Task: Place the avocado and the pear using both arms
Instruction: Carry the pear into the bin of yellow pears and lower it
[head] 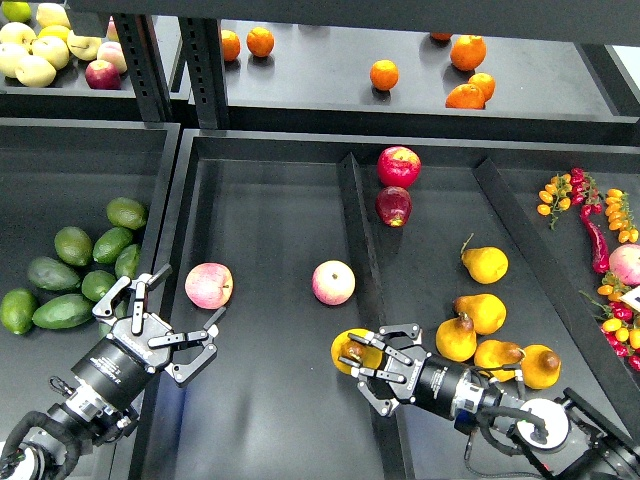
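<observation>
Right gripper (362, 362) clamped on pear (350, 352) near tray divider (352, 200). Left gripper (165, 322) spread apart, empty, beside avocados (75, 275) at tray's left edge.

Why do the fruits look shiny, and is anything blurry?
Head view: overhead light leaves small white glare spots on the pink-yellow round apple and the glossy dark-red apple; soft shadows sit under the fruit on the black tray floor; the picture stays sharp, though the pale fruit pile at top left looks washed out.
</observation>
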Robot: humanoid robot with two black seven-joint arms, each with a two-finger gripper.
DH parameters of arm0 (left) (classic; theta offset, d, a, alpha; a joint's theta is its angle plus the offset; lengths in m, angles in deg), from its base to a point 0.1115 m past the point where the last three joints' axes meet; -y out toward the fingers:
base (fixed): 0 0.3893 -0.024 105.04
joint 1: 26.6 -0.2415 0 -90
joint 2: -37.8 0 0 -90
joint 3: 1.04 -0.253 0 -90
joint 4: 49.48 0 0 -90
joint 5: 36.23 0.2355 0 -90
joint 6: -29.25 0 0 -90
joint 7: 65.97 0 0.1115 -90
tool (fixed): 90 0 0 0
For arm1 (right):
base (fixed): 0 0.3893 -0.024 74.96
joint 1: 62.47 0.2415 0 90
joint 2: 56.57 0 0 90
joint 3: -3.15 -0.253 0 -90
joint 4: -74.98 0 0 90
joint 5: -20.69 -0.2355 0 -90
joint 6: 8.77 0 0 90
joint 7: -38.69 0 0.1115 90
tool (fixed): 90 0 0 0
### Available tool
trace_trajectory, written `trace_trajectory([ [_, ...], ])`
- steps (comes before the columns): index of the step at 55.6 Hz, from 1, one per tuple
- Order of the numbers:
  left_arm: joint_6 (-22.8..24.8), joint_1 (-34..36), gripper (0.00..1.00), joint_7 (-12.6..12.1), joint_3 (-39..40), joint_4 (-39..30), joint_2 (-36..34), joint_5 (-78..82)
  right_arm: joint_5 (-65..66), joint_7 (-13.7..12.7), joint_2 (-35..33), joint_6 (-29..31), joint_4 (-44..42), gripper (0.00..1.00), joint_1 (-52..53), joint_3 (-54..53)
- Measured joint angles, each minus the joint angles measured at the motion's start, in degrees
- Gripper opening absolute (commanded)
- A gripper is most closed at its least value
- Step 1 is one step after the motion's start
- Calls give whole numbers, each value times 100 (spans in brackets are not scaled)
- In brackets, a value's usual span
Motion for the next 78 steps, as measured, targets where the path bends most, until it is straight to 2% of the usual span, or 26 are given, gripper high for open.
trace_trajectory([
  [23, 0, 0, 99, 0, -27, 7, 0, 5, -766, 0, -1335, 49, 510, 11, -277, -155],
  [37, 0, -3, 99, 0, -27, 9, 0, 6, -856, 0, -1804, 253, 485, 11, -745, -155],
  [51, 0, -9, 99, 0, -27, 17, 0, 3, -793, 0, -1910, 612, 84, 12, -1029, -155],
  [78, 0, -9, 99, 0, -26, 26, 0, 0, -708, 0, -1540, 642, -803, 14, -1017, -147],
])
